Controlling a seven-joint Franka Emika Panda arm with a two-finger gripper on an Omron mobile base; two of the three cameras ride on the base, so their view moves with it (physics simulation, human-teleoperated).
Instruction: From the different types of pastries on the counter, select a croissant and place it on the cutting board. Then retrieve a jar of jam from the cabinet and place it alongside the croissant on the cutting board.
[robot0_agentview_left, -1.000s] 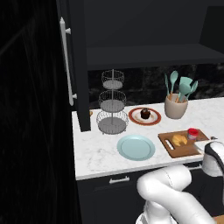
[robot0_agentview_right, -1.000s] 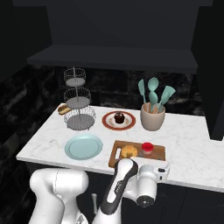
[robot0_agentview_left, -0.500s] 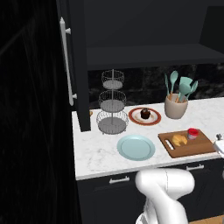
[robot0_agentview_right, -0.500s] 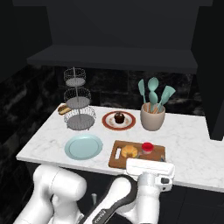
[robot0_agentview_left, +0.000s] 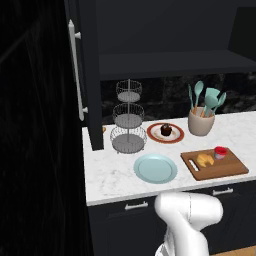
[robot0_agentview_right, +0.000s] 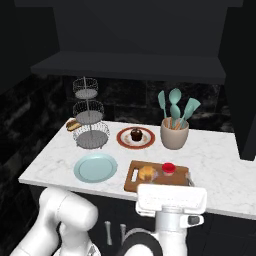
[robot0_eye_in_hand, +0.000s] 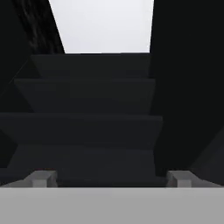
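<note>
- The counter (robot0_agentview_left: 115, 172) carries the cutting board (robot0_agentview_right: 134, 182) at its near right, long axis running left to right.
- The croissant (robot0_agentview_right: 146, 173) and the jar of jam (robot0_agentview_right: 168, 168) sit side by side on it, jar to the right; the task looks finished.
- The gripper (robot0_eye_in_hand: 112, 178) is spread and holds nothing; both lie far of the arm.

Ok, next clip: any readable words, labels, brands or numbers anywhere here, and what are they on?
None. The jar beside the croissant on the cutting board shows a red lid and no legible label. The utensil crock, plates and cabinet door are plain.
</note>
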